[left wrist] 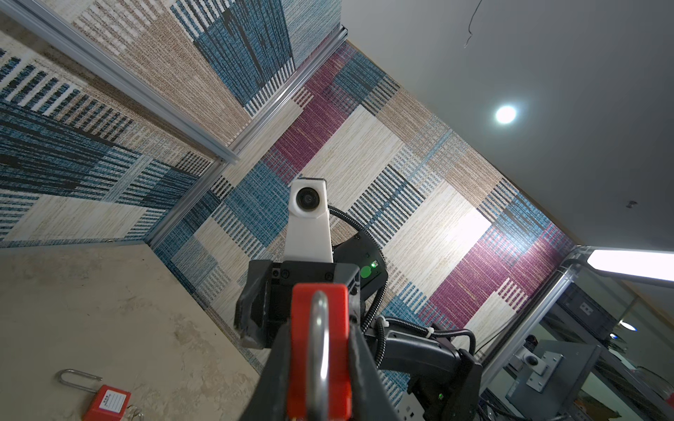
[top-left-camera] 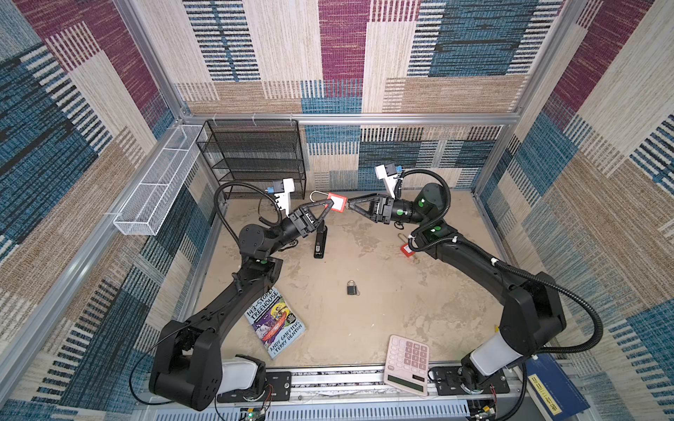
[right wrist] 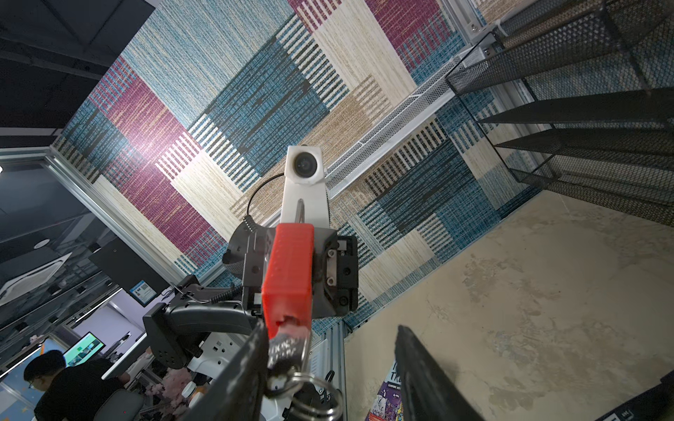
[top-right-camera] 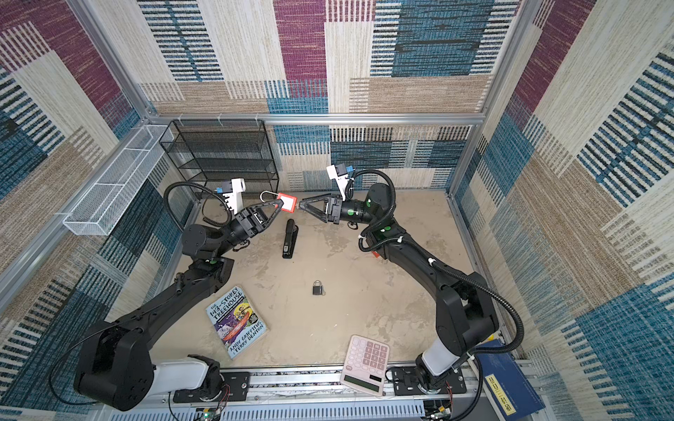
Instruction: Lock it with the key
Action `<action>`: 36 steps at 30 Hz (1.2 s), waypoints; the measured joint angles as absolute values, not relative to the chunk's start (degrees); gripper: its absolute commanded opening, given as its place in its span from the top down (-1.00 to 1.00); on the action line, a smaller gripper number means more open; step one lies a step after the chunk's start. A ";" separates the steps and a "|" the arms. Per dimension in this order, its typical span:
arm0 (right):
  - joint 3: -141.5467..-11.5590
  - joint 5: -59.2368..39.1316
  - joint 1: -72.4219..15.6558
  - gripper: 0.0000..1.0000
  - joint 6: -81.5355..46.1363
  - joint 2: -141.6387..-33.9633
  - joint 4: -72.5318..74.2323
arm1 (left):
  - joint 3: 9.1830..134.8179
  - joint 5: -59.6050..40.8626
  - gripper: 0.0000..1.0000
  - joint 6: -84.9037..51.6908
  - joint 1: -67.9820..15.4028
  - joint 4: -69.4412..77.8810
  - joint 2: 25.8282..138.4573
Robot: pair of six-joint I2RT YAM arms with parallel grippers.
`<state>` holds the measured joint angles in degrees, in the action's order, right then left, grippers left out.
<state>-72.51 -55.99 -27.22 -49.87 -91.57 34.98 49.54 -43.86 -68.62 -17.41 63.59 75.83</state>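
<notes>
Left hand [top-left-camera: 329,206] is pinching the red padlock [top-left-camera: 338,203] mid-air over the back of the counter [top-left-camera: 383,310], shackle [left wrist: 318,350] pointing away from the right arm. Key [right wrist: 288,350] sits in the bottom of the lock body.

Right hand [top-left-camera: 350,203] is spread. The key is just beside one finger [right wrist: 244,371], not gripped.

Risks:
- Fingers close off-centre: they shove the key sideways and twist the lock in the left pinch, so it may slip and drop.
- Key ring [right wrist: 313,397] dangles and could snag a finger.
- Can't tell if the shackle is seated. Turning the key with it out locks nothing.
</notes>
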 measured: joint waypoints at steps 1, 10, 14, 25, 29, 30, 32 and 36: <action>-72.49 -55.99 -27.38 -0.12 -49.82 -91.53 34.76 | 49.54 -43.88 1.00 -68.60 -17.41 63.59 75.83; -72.47 -55.72 -28.16 0.25 -47.70 -91.11 33.19 | 49.54 -43.88 1.00 -68.60 -17.41 63.59 75.83; -72.60 -55.96 -28.23 0.47 -47.29 -91.11 33.21 | 49.54 -43.72 1.00 -68.60 -17.39 63.02 75.85; -72.16 -56.38 -28.29 0.84 -46.24 -90.17 33.39 | 49.47 -43.68 1.00 -68.60 -17.41 62.30 75.85; -71.50 -56.49 -28.32 1.00 -46.52 -90.04 34.74 | 49.47 -43.68 1.00 -68.55 -17.41 62.11 75.66; -71.40 -56.49 -28.32 1.00 -46.52 -90.04 34.96 | 49.39 -43.66 1.00 -68.45 -17.41 62.04 75.59; -71.07 -56.49 -28.38 1.00 -46.74 -90.00 35.38 | 48.99 -43.62 1.00 -68.36 -17.41 61.98 75.35; -70.32 -56.45 -28.42 1.00 -47.27 -89.60 35.73 | 48.21 -43.29 1.00 -68.10 -17.41 61.93 74.85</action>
<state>-70.32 -56.45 -28.42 -47.27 -89.60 35.73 48.21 -43.29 -68.10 -17.41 61.93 74.85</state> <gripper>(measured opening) 0.066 0.188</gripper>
